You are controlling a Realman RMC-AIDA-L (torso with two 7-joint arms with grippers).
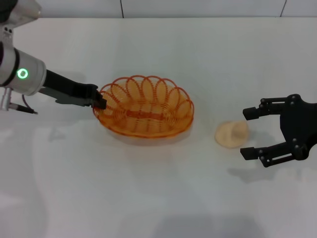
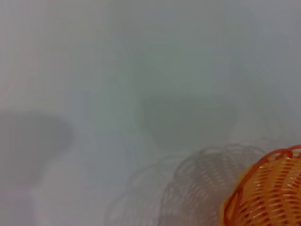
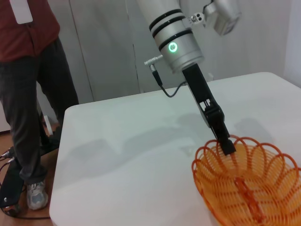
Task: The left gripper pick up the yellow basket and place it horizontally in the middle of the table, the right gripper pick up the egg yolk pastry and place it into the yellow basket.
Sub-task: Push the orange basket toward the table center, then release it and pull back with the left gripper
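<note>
The yellow basket (image 1: 143,106) sits in the middle of the white table (image 1: 163,44), long side across; it also shows in the left wrist view (image 2: 265,193) and the right wrist view (image 3: 249,183). My left gripper (image 1: 100,103) is shut on the basket's left rim, and its fingertips (image 3: 227,145) pinch the rim in the right wrist view. The egg yolk pastry (image 1: 229,134) lies on the table to the right of the basket. My right gripper (image 1: 244,133) is open, its two fingers near the pastry's right edge, well above the table.
A person (image 3: 28,70) in a red top stands beside the table's left end, with cables on the floor there. The table edge (image 3: 59,155) runs close to them. Bare tabletop lies in front of and behind the basket.
</note>
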